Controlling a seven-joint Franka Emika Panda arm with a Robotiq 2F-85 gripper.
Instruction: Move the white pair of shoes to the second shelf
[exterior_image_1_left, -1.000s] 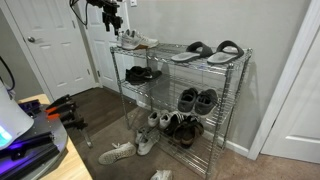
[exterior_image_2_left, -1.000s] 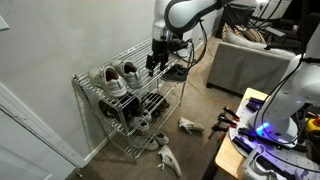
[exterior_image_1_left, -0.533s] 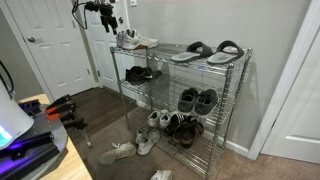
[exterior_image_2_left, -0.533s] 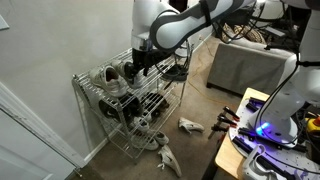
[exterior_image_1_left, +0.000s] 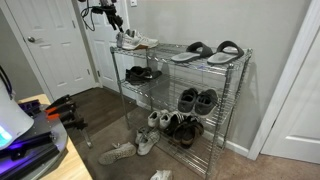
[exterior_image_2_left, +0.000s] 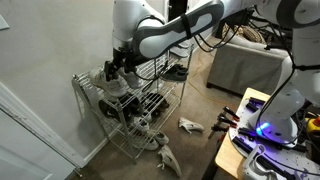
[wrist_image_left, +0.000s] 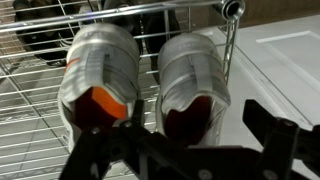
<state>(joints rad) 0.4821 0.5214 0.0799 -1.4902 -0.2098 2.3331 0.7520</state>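
Observation:
The white pair of shoes (exterior_image_1_left: 133, 41) stands side by side at one end of the rack's top tier, also seen in the other exterior view (exterior_image_2_left: 112, 82). In the wrist view I look down on both, left shoe (wrist_image_left: 100, 60) and right shoe (wrist_image_left: 195, 60), with dark reddish insides. My gripper (wrist_image_left: 200, 115) is open just above them, its fingers either side of the right shoe's heel, not closed on it. It shows in both exterior views (exterior_image_1_left: 112, 18) (exterior_image_2_left: 120, 68). The second shelf (exterior_image_1_left: 165, 88) is the wire tier below, holding dark shoes (exterior_image_1_left: 140, 74).
Grey-and-black sandals (exterior_image_1_left: 205, 50) lie on the top tier's other end. More shoes (exterior_image_1_left: 195, 100) sit on the lower tiers. Loose off-white sneakers (exterior_image_1_left: 116, 152) lie on the floor in front. A door (exterior_image_1_left: 55, 50) and wall flank the rack; a couch (exterior_image_2_left: 250, 65) stands behind.
My arm has swung across to over the white pair at about the same height. The shoes have not moved.

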